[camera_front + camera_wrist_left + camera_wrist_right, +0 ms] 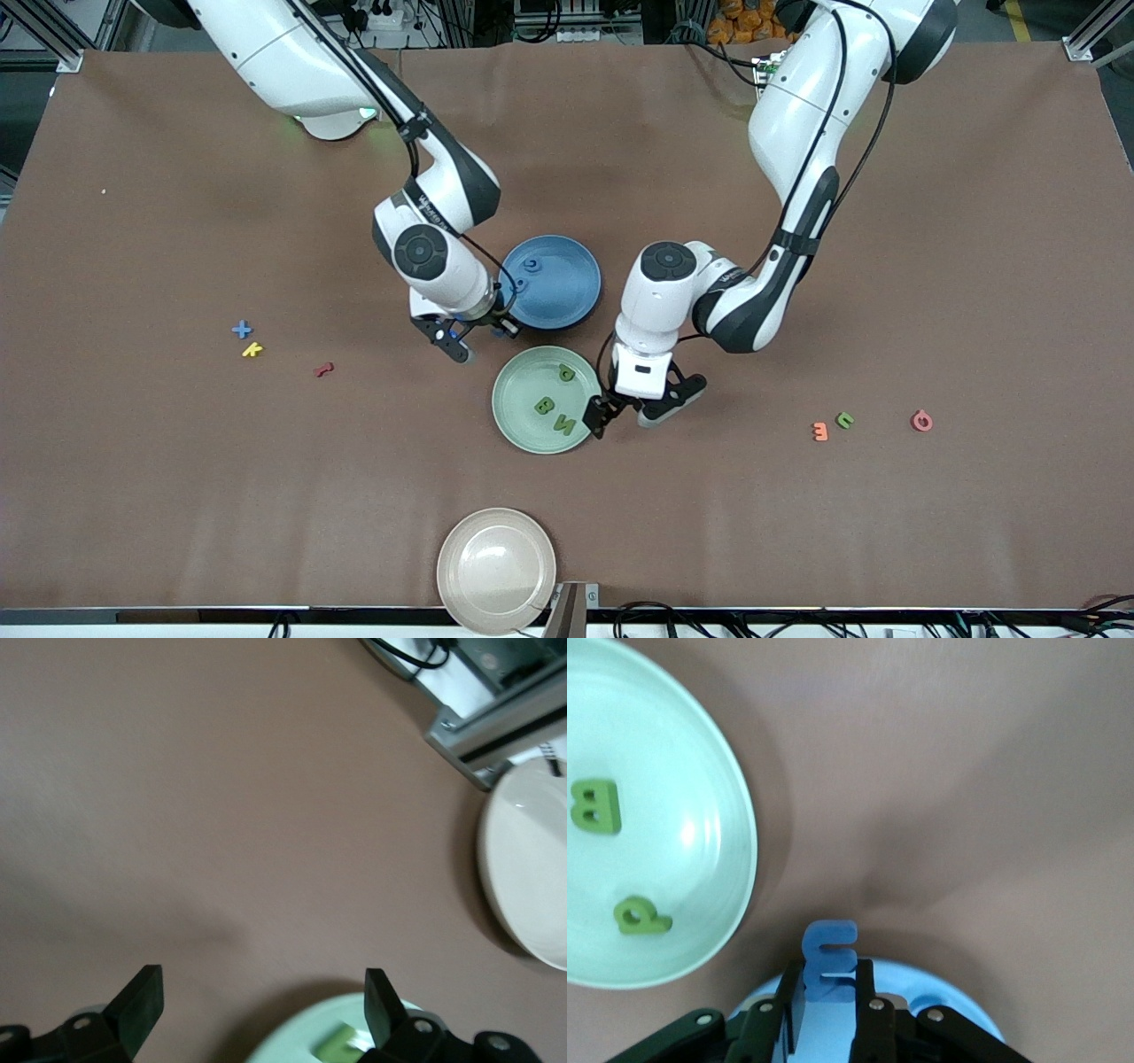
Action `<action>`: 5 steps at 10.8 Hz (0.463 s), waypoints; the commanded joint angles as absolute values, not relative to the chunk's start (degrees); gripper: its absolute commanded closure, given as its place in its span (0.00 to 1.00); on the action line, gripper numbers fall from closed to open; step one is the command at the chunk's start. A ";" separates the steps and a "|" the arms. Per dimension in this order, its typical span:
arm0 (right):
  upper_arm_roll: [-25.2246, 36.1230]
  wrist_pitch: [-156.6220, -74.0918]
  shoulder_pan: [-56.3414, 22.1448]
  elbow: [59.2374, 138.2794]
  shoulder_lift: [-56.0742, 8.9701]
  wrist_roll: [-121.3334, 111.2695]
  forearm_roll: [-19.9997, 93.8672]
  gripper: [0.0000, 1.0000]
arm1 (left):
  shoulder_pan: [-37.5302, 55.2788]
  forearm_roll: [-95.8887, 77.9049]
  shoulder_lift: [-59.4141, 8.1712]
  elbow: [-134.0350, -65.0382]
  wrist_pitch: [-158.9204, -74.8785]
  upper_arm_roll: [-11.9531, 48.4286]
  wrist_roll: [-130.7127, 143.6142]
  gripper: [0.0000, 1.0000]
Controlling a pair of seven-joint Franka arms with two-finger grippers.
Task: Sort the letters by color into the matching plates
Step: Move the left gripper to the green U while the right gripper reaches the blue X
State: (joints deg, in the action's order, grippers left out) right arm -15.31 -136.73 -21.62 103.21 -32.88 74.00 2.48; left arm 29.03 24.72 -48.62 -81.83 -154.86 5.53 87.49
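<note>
The blue plate (pixel 567 283) holds a blue letter (pixel 530 264). The green plate (pixel 523 390) lies nearer to the front camera and holds three green letters (pixel 544 406). My right gripper (pixel 500 330) is shut on a blue letter (pixel 829 958) over the blue plate's rim (pixel 948 990). My left gripper (pixel 633 412) is open and empty, one finger over the green plate's edge (pixel 301 1036). A blue plus (pixel 241 330) lies toward the right arm's end of the table. A green letter (pixel 844 420) lies toward the left arm's end.
A beige plate (pixel 496 570) sits at the table's front edge. Yellow (pixel 252 349) and red (pixel 324 369) pieces lie near the blue plus. Orange (pixel 820 431) and pink (pixel 921 420) pieces flank the loose green letter.
</note>
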 commanded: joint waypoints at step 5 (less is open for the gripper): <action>-15.73 -138.95 -29.34 103.18 -34.45 87.34 2.20 1.00 | 16.98 23.64 -47.02 -83.84 -143.72 7.73 61.11 0.00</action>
State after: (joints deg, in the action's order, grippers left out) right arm -15.76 -137.23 -27.31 103.26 -33.47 82.90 2.46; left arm 19.96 24.70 -48.24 -81.90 -146.33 6.22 67.25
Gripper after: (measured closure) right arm 0.736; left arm 0.000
